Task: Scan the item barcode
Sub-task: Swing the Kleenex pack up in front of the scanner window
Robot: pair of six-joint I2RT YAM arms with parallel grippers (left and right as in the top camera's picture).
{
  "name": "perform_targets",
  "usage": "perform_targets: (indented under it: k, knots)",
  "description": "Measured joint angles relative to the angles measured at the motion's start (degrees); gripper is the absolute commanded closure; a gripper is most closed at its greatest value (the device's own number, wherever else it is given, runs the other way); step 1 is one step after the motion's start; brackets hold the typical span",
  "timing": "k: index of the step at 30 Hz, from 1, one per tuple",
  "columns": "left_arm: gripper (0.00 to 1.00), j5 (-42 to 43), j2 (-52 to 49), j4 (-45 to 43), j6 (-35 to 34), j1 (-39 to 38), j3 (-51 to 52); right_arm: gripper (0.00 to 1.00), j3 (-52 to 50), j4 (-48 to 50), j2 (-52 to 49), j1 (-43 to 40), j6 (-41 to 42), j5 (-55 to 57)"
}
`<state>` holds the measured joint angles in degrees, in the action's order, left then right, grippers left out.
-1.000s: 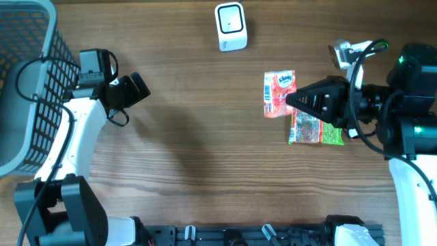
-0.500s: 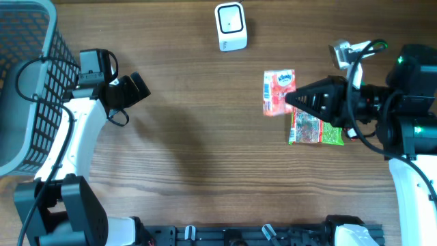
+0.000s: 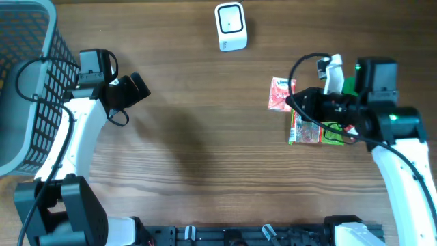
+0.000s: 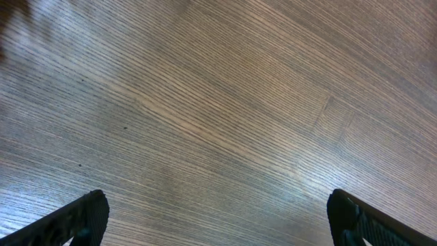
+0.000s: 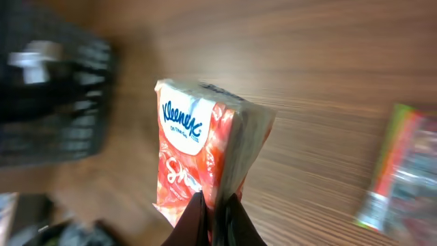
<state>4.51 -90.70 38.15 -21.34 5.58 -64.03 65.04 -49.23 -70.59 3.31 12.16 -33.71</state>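
Where the right fingers (image 5: 192,225) are pinched on its lower edge, a Kleenex tissue pack (image 5: 205,143) is held, right of centre in the overhead view, beside a green packet (image 3: 315,130). Left fingers (image 4: 82,215) are spread over the desk (image 4: 218,102). Scanner (image 3: 230,26) is set at top centre.

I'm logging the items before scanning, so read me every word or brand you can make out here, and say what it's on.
"Kleenex": on the tissue pack, right wrist view.
White script under that logo: too blurred to read.
Print on the green packet: too blurred to read.
On the scanner: nothing readable.
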Motion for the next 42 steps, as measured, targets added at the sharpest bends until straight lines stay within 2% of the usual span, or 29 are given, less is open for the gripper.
perform_targets:
  k: [4,7,9,15,19,23,31,35,42]
  knots:
    - [0.00,0.02,0.00,0.00,0.00,0.00,0.00,0.96,1.22,-0.98,-0.68,0.31,0.94,6.80]
    - [0.00,0.00,0.00,0.00,0.00,0.00,0.00,0.96,7.08,-5.22,-1.38,0.31,1.90,10.12]
    - [0.00,0.02,0.00,0.00,0.00,0.00,0.00,0.96,13.79,-9.94,-2.71,0.44,2.34,12.46]
    - [0.00,0.02,0.00,-0.02,0.00,0.00,0.00,0.96,43.23,-28.74,-14.34,2.80,2.49,19.37]
    - [0.00,0.00,0.00,0.00,0.00,0.00,0.00,0.96,59.32,-34.18,-23.69,7.13,2.54,24.72]
    - [0.00,0.00,0.00,0.00,0.00,0.00,0.00,0.95,65.75,-31.06,-30.03,13.18,2.75,31.36]
    - [0.00,0.00,0.00,-0.02,0.00,0.00,0.00,0.96,66.25,-20.61,-41.97,23.85,1.90,50.71]
    - [0.00,0.02,0.00,0.00,0.00,0.00,0.00,0.96,66.25,-14.38,-49.27,25.90,-1.05,57.75]
    - [0.00,0.00,0.00,0.00,0.00,0.00,0.00,0.96,66.25,-0.61,-58.71,26.16,-10.21,62.01]
